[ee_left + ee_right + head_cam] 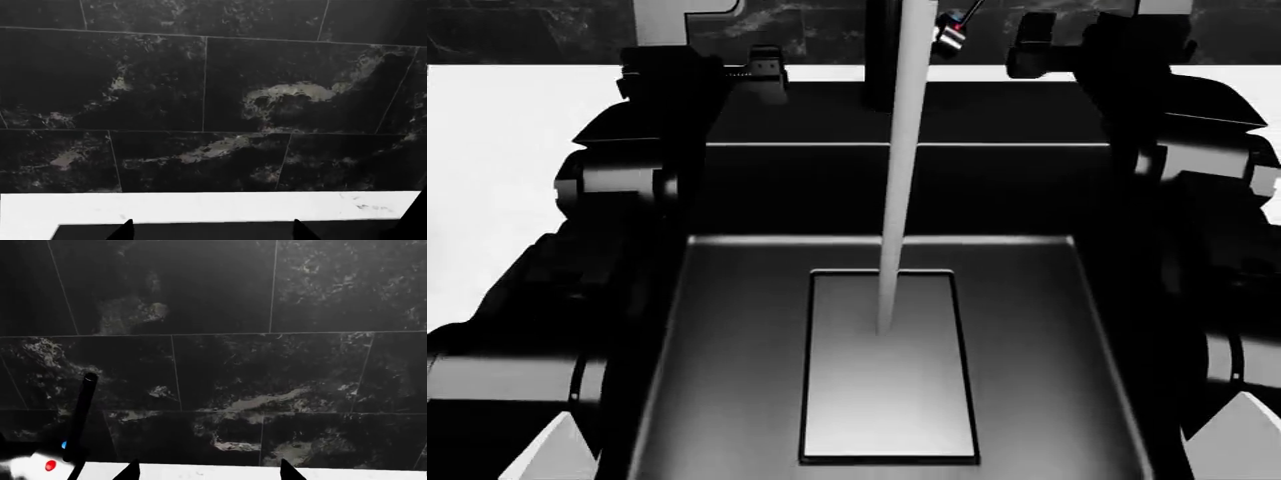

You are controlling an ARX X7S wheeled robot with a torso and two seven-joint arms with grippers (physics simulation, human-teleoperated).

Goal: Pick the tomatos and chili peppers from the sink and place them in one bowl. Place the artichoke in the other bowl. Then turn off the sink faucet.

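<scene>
Left gripper (212, 231) and right gripper (208, 470): black fingertips spread wide, nothing between, both facing dark marbled tile wall (200, 90). Tall black faucet (80, 415) with red-blue mark beside right gripper. White water stream (901, 170) hits shiny light grey rectangular sink (734, 350) floor panel.

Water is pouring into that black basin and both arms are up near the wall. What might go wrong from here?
The stream is running into the sink, so reaching in could mean splashing. No tomatoes, chilies, artichoke or bowls are in view, so grasps would be blind. The faucet's thin lever sits close beside the right gripper, which might knock it.
</scene>
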